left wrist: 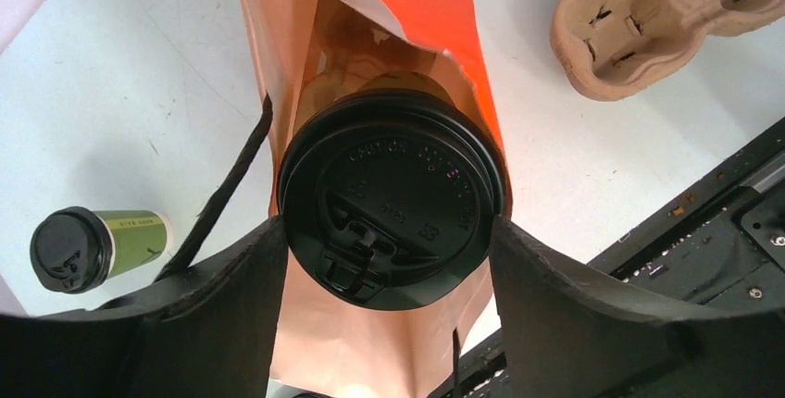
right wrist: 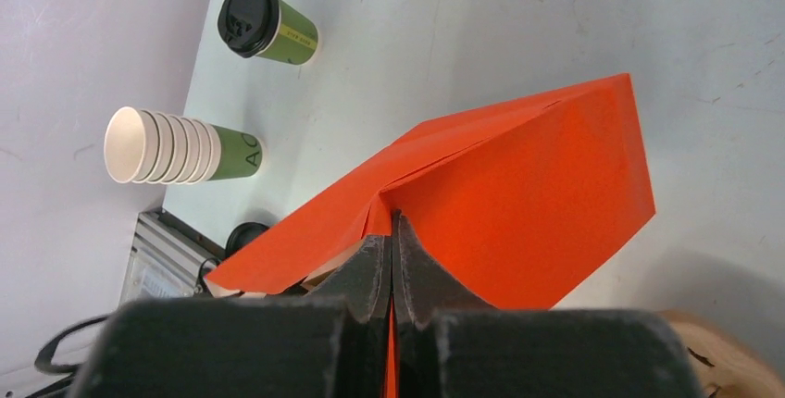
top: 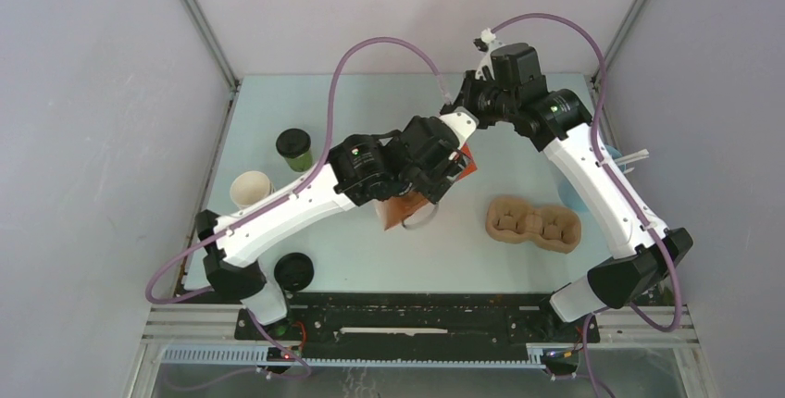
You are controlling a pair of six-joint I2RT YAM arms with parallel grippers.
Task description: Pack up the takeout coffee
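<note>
With the left gripper (left wrist: 387,231) clamped around a lidded coffee cup (left wrist: 389,185) at the mouth of the orange paper bag (left wrist: 417,9), whose rim the right gripper (right wrist: 392,264) pinches tight, the cup's wide lid could catch the bag's narrow lip and topple or crumple it.

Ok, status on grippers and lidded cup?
Left gripper grips black-lidded paper cup at mouth of orange paper bag. Right gripper pinches bag edge. Nothing blocking.
</note>
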